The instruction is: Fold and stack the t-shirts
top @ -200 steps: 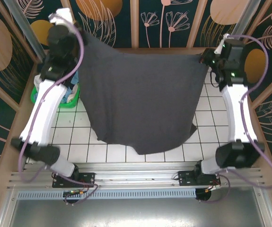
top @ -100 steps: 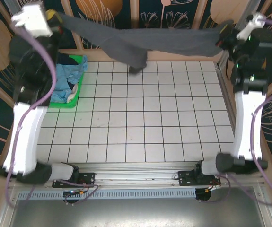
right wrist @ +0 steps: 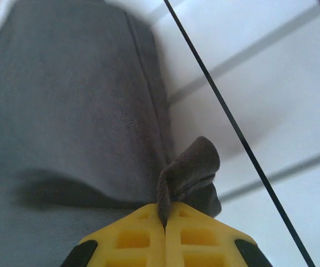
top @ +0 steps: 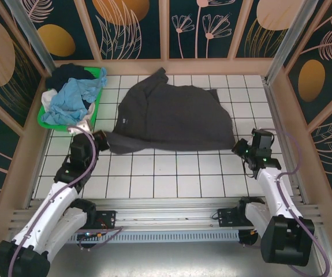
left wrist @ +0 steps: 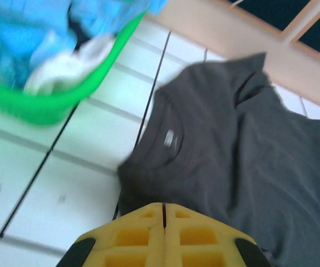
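While both arms sit low over the tiled table (top: 171, 179), the grey t-shirt (top: 177, 121) lies spread flat on the far middle part of it, long axis running left to right. The collar and neck label point left, toward the green basket (top: 98, 86); the hem points right. One sleeve juts toward the far wall. Left gripper (top: 102, 141) is clenched on the shirt's near-left corner, beside the collar. Right gripper (top: 237, 148) is clenched on the near-right corner, with a small fold of grey cloth pinched between its yellow fingers (right wrist: 143, 236). The basket stands at far left, near the collar, holding a light blue shirt (top: 67, 99) among dark and white cloth.
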`<action>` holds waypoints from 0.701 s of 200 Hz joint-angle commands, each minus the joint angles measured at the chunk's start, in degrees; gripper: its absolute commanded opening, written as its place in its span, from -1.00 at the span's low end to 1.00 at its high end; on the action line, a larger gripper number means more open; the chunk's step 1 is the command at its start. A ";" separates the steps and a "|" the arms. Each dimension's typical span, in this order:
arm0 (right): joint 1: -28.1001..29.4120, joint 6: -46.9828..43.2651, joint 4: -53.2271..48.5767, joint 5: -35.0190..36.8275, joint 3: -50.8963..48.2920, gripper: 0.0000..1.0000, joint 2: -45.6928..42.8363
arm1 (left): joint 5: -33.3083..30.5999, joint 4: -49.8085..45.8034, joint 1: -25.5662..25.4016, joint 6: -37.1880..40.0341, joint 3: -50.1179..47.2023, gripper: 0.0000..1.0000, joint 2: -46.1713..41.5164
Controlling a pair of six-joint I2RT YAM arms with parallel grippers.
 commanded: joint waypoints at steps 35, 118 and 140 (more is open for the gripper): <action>-0.14 6.90 -1.56 5.14 5.59 -0.84 -6.24 | 9.23 1.33 0.44 -11.03 -7.90 -0.39 -6.91; 1.03 6.97 2.16 -3.84 10.94 -0.35 -9.90 | 9.73 13.07 0.43 -5.30 2.58 0.02 14.57; 7.95 6.50 11.32 -3.77 11.66 -0.30 -0.07 | 14.25 19.27 0.47 -3.19 12.08 -0.04 32.83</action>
